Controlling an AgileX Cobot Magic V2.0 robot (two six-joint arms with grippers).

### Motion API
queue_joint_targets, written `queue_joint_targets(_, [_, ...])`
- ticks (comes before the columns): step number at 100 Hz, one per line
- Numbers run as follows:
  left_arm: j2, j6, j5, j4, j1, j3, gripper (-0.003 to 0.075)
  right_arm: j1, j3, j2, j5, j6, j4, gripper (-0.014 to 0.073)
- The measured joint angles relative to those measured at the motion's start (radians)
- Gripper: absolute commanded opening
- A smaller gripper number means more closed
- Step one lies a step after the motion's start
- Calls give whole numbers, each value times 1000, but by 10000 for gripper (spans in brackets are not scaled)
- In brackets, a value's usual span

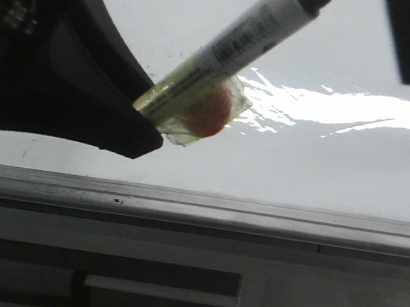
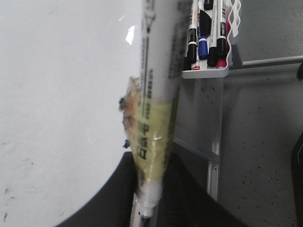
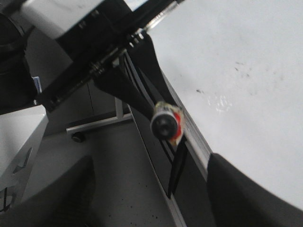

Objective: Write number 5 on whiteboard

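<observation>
One marker (image 1: 235,49) is the tool in play, and the left gripper (image 1: 138,120) is clamped on its lower barrel, where yellowed tape and a reddish blob are wrapped around it (probably padding to keep the round barrel from slipping between the black fingers). The marker's dark end points up and away from the gripper in the front view, slanting across the whiteboard (image 1: 336,176), which fills the background with a bright band of glare above its grey edge rail (image 1: 257,211). Held this way, the marker looks poised for writing rather than pressed down; I cannot tell whether its end touches the board.

No stroke of the number 5 shows on any part of the board visible here, only small dark specks, so I judge the writing not yet begun.

The left wrist view looks along the marker (image 2: 156,109) and shows what the front view lacks: a white tray of spare markers (image 2: 208,38) hung off the board's side. The right wrist view catches the marker end-on (image 3: 165,125), a dark round cap ringed with tape, with the left arm behind it and the whiteboard (image 3: 246,61) beside. The right gripper (image 3: 151,198) appears only as two dark, blurred fingers spread well apart, holding nothing.
</observation>
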Motion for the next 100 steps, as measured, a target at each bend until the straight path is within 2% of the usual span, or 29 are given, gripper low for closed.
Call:
queue_joint_targets(25, [0, 4, -2, 20, 0, 0, -20, 30, -10, 111, -148, -2, 2, 451])
queue_joint_targets(85, [-1, 4, -31, 24, 0, 0, -20, 30, -79, 322, -187, -2, 2, 447])
queue_joint_targets(92, [-1, 4, -31, 24, 0, 0, -20, 30, -81, 334, -191, -2, 2, 405])
queue_joint_targets(100, [-1, 4, -33, 24, 0, 0, -20, 30, -81, 338, -194, -2, 2, 296])
